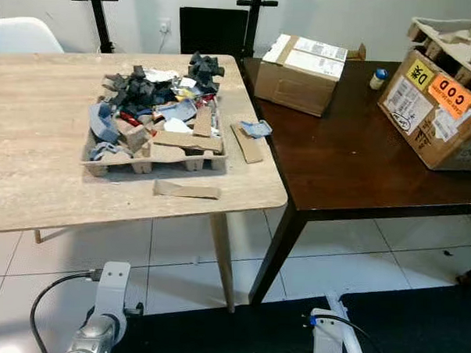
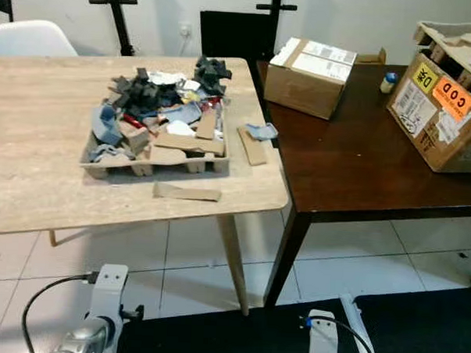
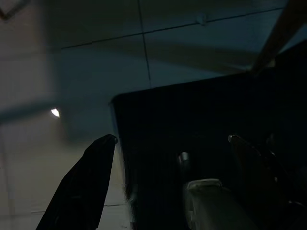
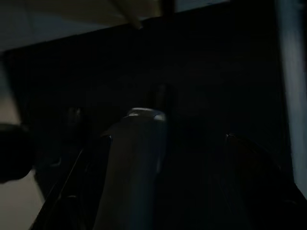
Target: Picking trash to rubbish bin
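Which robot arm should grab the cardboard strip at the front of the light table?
Probably the left. The cardboard strip lies near the light table front edge, closer to the left arm's side. Both arms hang low, the left gripper open over the floor.

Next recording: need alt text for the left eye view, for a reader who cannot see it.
A moulded cardboard tray heaped with dark, blue and cardboard scraps sits on a pale wooden table, with loose cardboard strips beside it. To the right stands a dark brown table carrying two cardboard boxes. Both silver arms hang low over the tiled floor.
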